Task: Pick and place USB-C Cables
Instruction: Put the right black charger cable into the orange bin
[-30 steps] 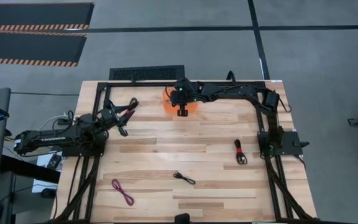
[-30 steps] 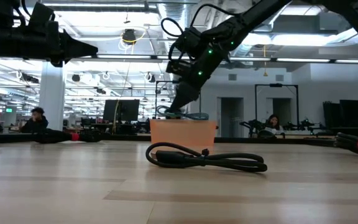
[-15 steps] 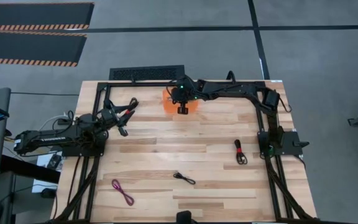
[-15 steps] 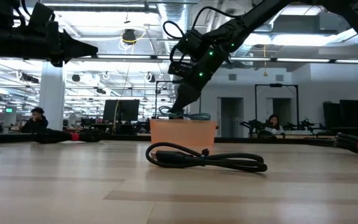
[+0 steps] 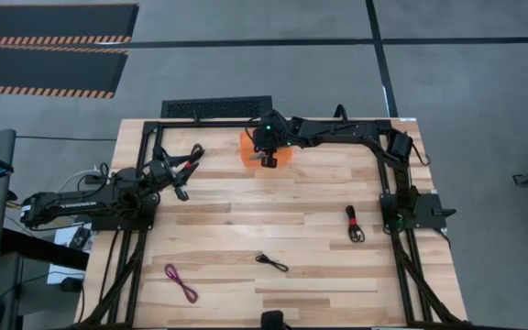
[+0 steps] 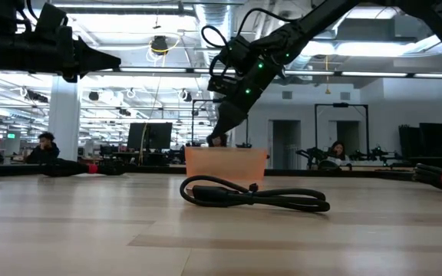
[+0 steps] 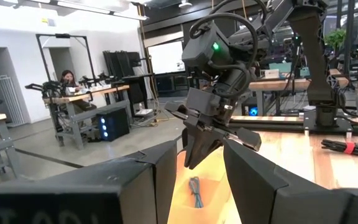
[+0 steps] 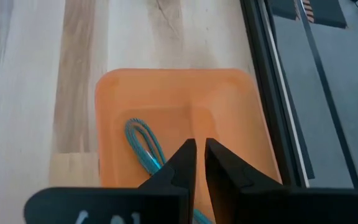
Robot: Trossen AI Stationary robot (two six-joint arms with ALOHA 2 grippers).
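Note:
My right gripper hangs fingers-down over the small orange tray at the table's far edge. Its fingers stand a narrow gap apart and hold nothing. The teal-blue cable lies on the tray's floor below them and also shows in the left wrist view. My left gripper waits open and empty, raised over the table's left side. The black cable lies near the front middle, the magenta one at the front left, and one red-and-black cable at the right. The other red-and-black cable lies beside my left gripper.
A black metal frame runs along the table's far edge and sides, close behind the tray. In the low view the black cable lies in front of the tray. People sit at desks in the room beyond the table.
My right gripper has shifted a little toward the table's far edge over the tray. The piece of teal-blue cable that showed above the tray's rim in the low view has dropped out of sight into the tray.

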